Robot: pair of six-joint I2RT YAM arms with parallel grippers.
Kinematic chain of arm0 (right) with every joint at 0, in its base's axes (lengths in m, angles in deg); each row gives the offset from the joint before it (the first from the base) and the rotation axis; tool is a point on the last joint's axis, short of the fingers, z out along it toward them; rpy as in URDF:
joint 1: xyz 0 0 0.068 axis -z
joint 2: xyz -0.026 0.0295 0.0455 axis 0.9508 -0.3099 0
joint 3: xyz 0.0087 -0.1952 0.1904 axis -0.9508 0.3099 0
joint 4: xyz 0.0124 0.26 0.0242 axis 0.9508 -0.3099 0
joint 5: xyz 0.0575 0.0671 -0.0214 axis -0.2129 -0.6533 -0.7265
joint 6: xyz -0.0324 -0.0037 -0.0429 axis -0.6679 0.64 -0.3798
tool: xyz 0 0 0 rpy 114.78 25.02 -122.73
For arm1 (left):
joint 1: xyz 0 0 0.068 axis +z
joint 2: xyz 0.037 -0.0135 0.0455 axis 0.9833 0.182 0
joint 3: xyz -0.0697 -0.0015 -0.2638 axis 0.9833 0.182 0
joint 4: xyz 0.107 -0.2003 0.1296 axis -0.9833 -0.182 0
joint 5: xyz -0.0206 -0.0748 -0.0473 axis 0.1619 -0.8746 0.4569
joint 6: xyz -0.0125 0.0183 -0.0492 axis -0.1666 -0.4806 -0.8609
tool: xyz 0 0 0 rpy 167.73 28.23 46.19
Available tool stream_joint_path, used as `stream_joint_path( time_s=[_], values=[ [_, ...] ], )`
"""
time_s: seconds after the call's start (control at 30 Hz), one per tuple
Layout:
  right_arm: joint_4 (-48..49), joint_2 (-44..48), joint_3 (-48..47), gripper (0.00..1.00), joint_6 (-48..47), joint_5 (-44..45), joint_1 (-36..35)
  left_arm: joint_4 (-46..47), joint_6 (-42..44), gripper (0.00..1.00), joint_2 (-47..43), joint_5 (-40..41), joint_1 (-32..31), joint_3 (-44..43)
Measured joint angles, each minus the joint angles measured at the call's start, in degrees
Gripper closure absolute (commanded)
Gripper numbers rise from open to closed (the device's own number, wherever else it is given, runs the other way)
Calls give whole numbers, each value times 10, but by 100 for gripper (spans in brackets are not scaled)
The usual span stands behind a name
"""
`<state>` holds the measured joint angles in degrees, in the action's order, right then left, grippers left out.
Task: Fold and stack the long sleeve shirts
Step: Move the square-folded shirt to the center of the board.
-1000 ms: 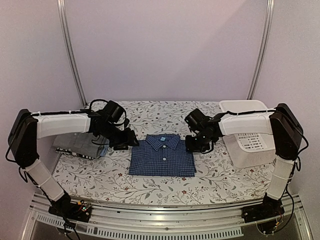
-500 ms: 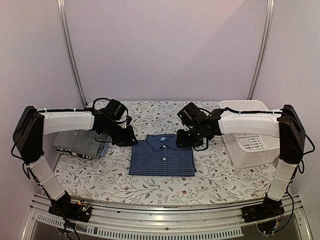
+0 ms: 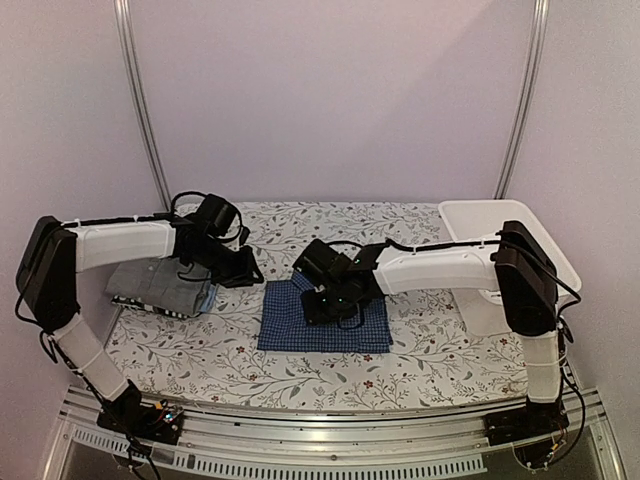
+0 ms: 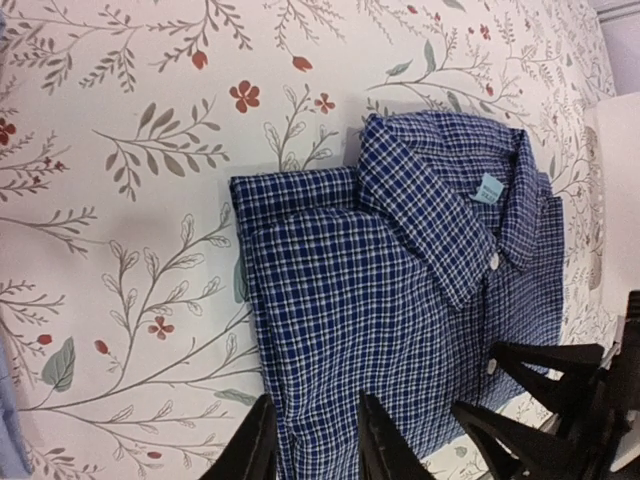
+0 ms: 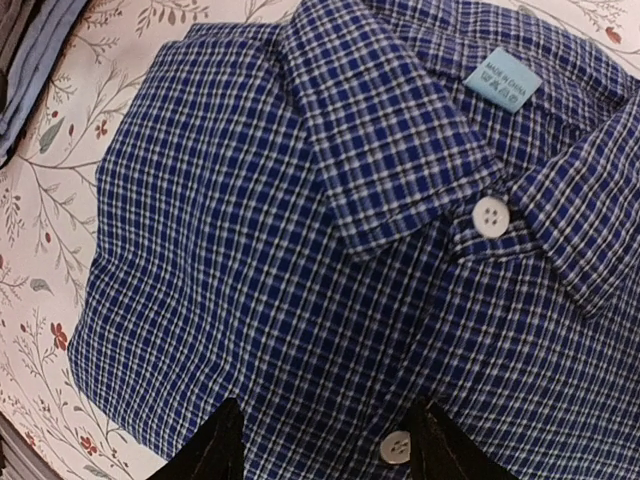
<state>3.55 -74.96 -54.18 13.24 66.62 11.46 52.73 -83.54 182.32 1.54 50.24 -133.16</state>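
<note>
A folded dark blue check shirt (image 3: 330, 328) with collar and white buttons lies flat at the table's middle. It also shows in the left wrist view (image 4: 400, 290) and fills the right wrist view (image 5: 350, 250). My right gripper (image 3: 322, 308) hangs open and empty over the shirt's upper front, its jaws (image 5: 330, 445) spanning the button line. My left gripper (image 3: 250, 275) is open and empty by the shirt's far left corner, its jaws (image 4: 315, 445) over the shirt's left edge. The right gripper's fingers (image 4: 560, 365) show there too. A stack of folded grey, light blue and dark-striped shirts (image 3: 160, 288) lies at the left.
A white plastic basket (image 3: 500, 215) stands at the right, behind the right arm. The table wears a floral cloth (image 3: 440, 345). The stack's edge shows in the right wrist view (image 5: 30, 50). Metal rails run along the near edge.
My right arm has swung left from the blue shirt's right edge to over its middle. My left gripper has drawn back slightly to the left.
</note>
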Motion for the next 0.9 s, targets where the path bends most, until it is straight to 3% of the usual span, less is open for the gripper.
stream_joint_path(
  time_s=[0.23, 0.6, 0.9],
  values=[
    [-31, -17, -20, 43, 23, 42, -26, -9, 15, 63, -38, 4, 11, 5],
    [-29, -49, -17, 39, 38, 80, -25, -26, 20, 59, -44, 7, 11, 5],
    [24, 5, 89, 37, 34, 107, 7, -43, 23, 58, -44, 18, 11, 1]
  ],
)
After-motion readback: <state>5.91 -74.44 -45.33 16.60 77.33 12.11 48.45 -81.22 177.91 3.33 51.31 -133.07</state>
